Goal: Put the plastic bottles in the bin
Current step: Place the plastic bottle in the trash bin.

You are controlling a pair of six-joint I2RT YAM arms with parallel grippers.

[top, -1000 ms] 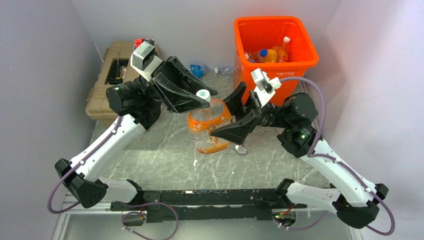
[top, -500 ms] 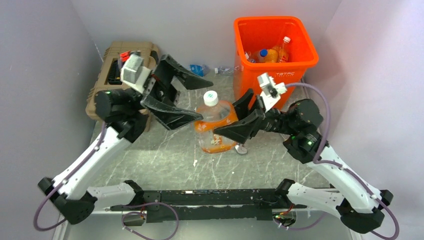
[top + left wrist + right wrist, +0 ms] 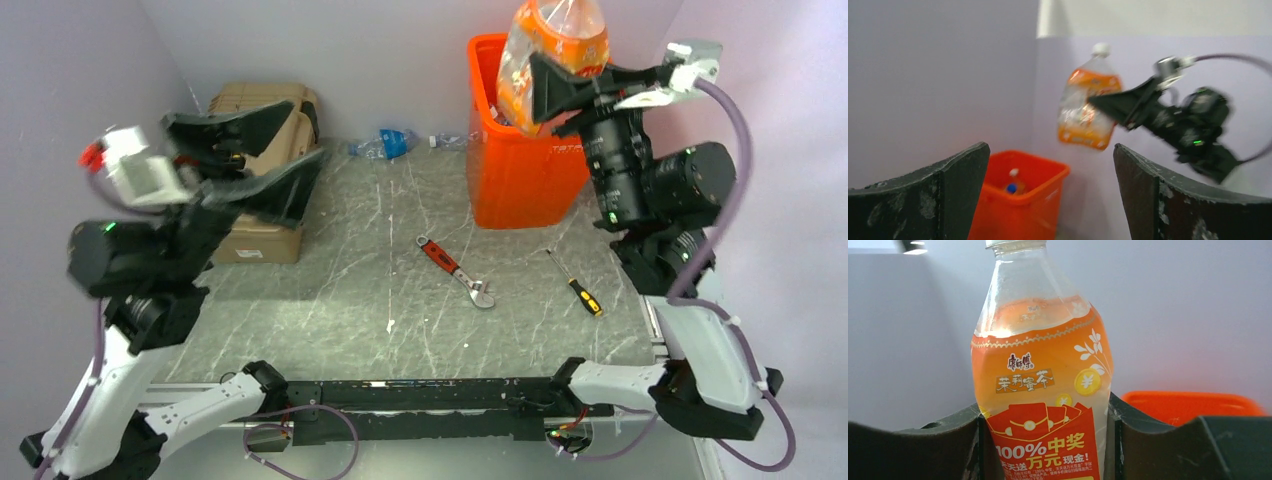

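At the left of the top view, the left gripper (image 3: pixel 300 135) is seen with its jaws spread wide and nothing between them, in front of the tan toolbox (image 3: pixel 250 100). A small clear bottle (image 3: pixel 385 143) lies by the back wall at upper middle, and a red-handled wrench (image 3: pixel 455 270) and a screwdriver (image 3: pixel 575 283) lie apart on the marbled table (image 3: pixel 330 290) at centre. At the upper right, the large orange-labelled bottle (image 3: pixel 555 45) is clamped cap-up by the right gripper (image 3: pixel 1045 425) and held high by the orange bin (image 3: pixel 520 180); whether it is directly over the opening cannot be told.

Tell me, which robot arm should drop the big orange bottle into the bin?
Right. The right pincer grips the orange bottle, raised high by the orange bin. The left pincer is open, empty, and off by the tan toolbox.
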